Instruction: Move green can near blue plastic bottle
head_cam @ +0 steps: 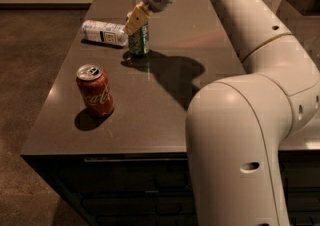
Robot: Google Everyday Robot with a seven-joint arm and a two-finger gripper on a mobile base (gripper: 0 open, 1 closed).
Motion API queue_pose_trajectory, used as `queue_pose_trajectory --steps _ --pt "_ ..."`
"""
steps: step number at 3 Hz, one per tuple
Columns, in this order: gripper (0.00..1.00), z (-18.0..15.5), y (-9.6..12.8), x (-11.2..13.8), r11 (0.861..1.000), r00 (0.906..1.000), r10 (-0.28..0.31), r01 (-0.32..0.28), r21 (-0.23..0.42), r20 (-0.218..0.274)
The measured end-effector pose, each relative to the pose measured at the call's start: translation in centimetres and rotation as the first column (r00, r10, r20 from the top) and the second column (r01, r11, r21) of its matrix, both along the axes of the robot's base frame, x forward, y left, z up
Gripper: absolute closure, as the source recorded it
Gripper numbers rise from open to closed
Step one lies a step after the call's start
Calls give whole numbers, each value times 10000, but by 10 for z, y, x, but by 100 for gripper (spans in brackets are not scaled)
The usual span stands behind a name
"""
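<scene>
Standing upright on the table (165, 115), the green can (140, 43) sits just beside the blue plastic bottle (102, 32), which lies on its side. The gripper (136, 22) is letting go of the can's top from above, and a red can (95, 91) stands well apart, nearer the front edge.

Tan claw (137, 20) releases green can (139, 40); bottle (104, 32) label seemingly white-and-dark; red can (95, 91); dark-grey table (165, 115).

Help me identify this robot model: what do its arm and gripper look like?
The arm is a smooth off-white shell, thick rounded segments with small dark holes and a thin tan joint seam. The gripper, at the green can, has pale tan fingers. No cables show.
</scene>
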State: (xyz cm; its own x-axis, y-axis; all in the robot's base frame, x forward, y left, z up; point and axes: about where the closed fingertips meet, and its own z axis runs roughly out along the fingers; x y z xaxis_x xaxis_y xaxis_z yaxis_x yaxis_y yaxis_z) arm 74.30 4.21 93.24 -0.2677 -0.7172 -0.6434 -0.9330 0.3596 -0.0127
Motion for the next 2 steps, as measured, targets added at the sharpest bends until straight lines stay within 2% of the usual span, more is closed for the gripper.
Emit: queue_pose_trajectory --steps 2 --pt "4 -8 7 3 10000 10000 53 -53 14 -39"
